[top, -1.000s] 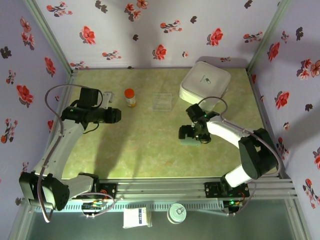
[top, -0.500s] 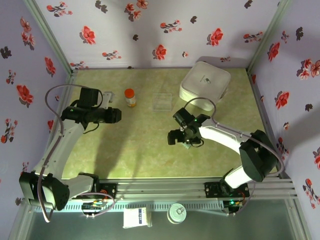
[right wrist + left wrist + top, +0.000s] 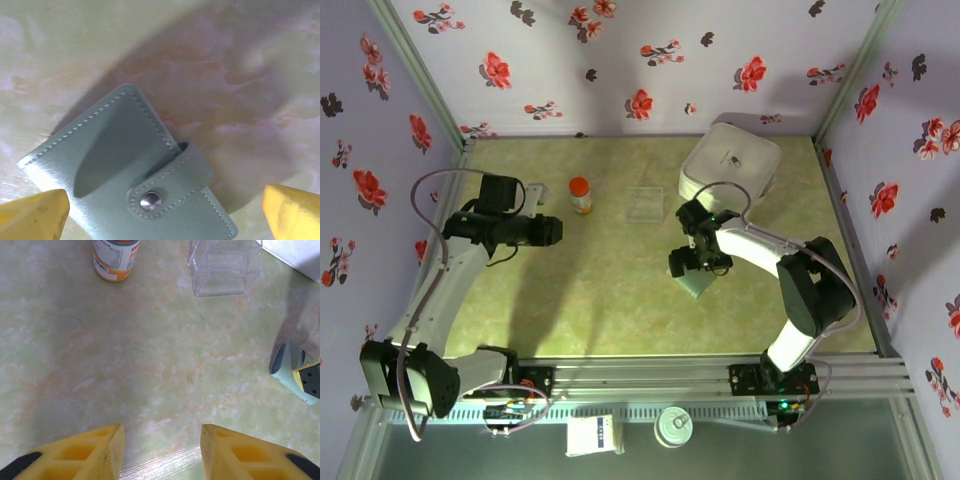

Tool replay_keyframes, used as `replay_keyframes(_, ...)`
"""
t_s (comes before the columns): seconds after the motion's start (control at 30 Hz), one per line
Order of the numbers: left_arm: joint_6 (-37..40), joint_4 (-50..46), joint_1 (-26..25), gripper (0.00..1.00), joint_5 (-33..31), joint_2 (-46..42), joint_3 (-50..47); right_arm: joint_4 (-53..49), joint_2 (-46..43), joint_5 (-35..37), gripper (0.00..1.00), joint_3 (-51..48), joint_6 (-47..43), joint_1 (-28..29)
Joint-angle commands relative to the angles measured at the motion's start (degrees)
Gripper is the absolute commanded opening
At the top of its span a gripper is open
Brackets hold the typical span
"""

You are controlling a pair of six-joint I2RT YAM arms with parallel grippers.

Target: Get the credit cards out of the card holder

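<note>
Right pincer (image 3: 161,220): jaws spread to their widest, gripping nothing, the two yellow fingertips (image 3: 31,214) standing well apart on either side. Directly beneath and between them lies the card holder (image 3: 125,165), flat on the table (image 3: 600,300), closed, its snap tab (image 3: 170,192) fastened across the fold; whether either fingertip touches it cannot be told. From above, the right pincer (image 3: 686,263) hangs over the far edge of the card holder (image 3: 699,284). Against the earlier frames: half a second ago this pincer stood further to the left, and it has since swung back over the holder with the forearm drawn in closer to the arm's base; the holder lies in much the same place throughout. Beyond the pincer, toward the back wall, sits a clear plastic box (image 3: 644,204), and behind and to the right of it a white case (image 3: 730,160). Left pincer (image 3: 162,455): jaws partly apart, empty, poised above bare table well to the left of the holder, unmoved over the last second. Ahead of it stand a small orange bottle (image 3: 116,257) and the clear box (image 3: 224,267); the holder (image 3: 284,362) lies off to its right.
</note>
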Motion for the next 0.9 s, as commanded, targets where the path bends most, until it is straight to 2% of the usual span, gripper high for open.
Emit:
replay_keyframes(0.0, 0.9, -0.8, 0.6, 0.44, 0.8, 0.5, -0.4, 1.9, 0.7, -5.0, 0.99, -1.6, -1.9, -0.6)
replay_keyframes(0.2, 0.8, -0.7, 0.8, 0.44, 1.0, 0.5, -0.4, 3.2, -0.1, -9.5, 0.99, -4.0, 1.4, -0.2)
replay_keyframes(0.43, 0.8, -0.7, 0.8, 0.44, 1.2, 0.5, -0.4, 0.0, -2.0, -9.8, 0.99, -3.6, 4.2, 5.1)
replay_keyframes(0.6, 0.7, -0.6, 0.9, 0.45, 1.4, 0.6, -0.4, -6.0, 0.3, 2.7, 0.99, 0.4, 9.5, 6.3)
replay_keyframes(0.87, 0.7, -0.6, 1.1, 0.45, 1.5, 0.7, -0.4, -4.3, 4.0, 3.8, 0.99, 3.7, 13.0, 6.6)
